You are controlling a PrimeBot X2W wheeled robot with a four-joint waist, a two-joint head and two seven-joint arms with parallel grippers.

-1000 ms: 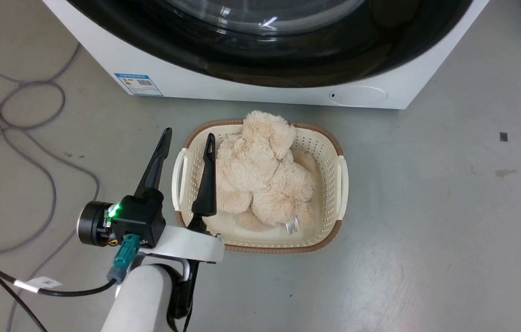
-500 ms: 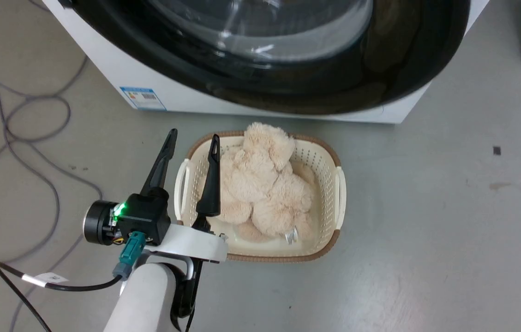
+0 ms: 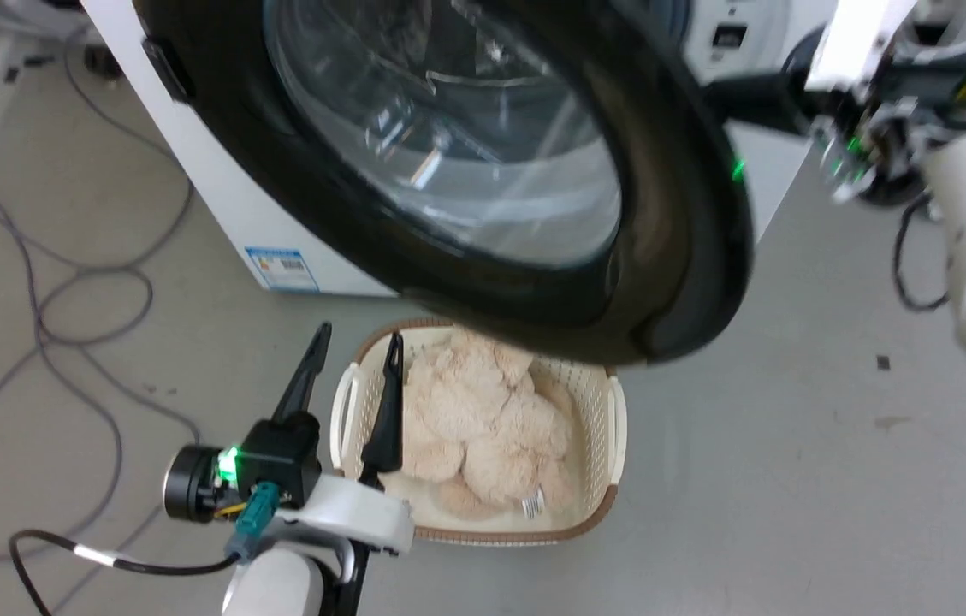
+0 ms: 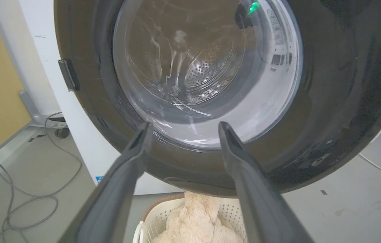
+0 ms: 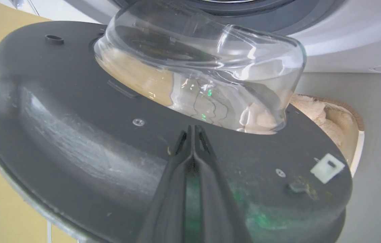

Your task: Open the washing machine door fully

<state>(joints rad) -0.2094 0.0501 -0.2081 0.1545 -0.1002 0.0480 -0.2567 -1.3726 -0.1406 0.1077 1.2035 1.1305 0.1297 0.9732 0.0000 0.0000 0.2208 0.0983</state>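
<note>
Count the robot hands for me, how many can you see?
2. The left hand is low down, open, above the left rim of the laundry basket. The right hand is shut, behind the washing machine door, pointing at its inner side.

Left tool (image 3: 360,332) splayed, right tool (image 5: 193,127) pinched

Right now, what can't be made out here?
Head view: top of glossy black round washing machine door cut off by the frame; far end of cream plastic basket hidden by it.
Right wrist view: unclear whether shut right claw touches the door.
Left wrist view: reflections veil steel drum.
</note>
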